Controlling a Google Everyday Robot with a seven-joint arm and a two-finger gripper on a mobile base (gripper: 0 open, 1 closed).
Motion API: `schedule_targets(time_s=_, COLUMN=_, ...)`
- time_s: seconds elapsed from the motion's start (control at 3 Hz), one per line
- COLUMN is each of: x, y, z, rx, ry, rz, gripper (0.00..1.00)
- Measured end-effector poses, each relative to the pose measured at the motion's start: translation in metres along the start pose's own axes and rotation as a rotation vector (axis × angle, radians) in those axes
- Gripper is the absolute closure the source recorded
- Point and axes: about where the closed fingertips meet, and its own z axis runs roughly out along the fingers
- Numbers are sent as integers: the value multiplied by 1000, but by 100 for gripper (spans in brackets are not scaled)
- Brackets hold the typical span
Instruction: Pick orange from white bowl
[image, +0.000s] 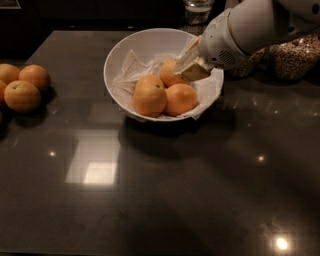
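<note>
1. State: the gripper sits over the right inner side of the white bowl, upper centre of frame, tip above the rear orange. Can't tell whether it is wide or narrow, but it is not holding anything.
2. Targets: three oranges in the bowl. The rear one is below the tip, with the front-left orange and front-right orange touching each other just below it.
3. Risk: a skewed grasp. The rear orange is round and leans on its neighbours, so an off-centre squeeze could squirt it out.
4. Risk: catching the crumpled paper liner. If it is pinched along with the fruit, lifting drags the paper and tips the other oranges out.
5. Risk: bowl shift. The arm crosses the right rim, and a sideways pull could slide the bowl on the glossy tabletop.
6. Risk: retracting toward upper right could clip the grain jar or the glass.
7. Loose oranges at left edge are well apart and not a concern.
</note>
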Motion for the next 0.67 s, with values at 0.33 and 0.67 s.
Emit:
schedule_targets(time_s=0.33, x=-2, y=-28, z=-56, rx=121, ry=-6, rz=-4, gripper=100)
schedule_targets(time_s=0.67, x=-3, y=-29, z=-58, rx=126, ry=-8, rz=-5, gripper=81)
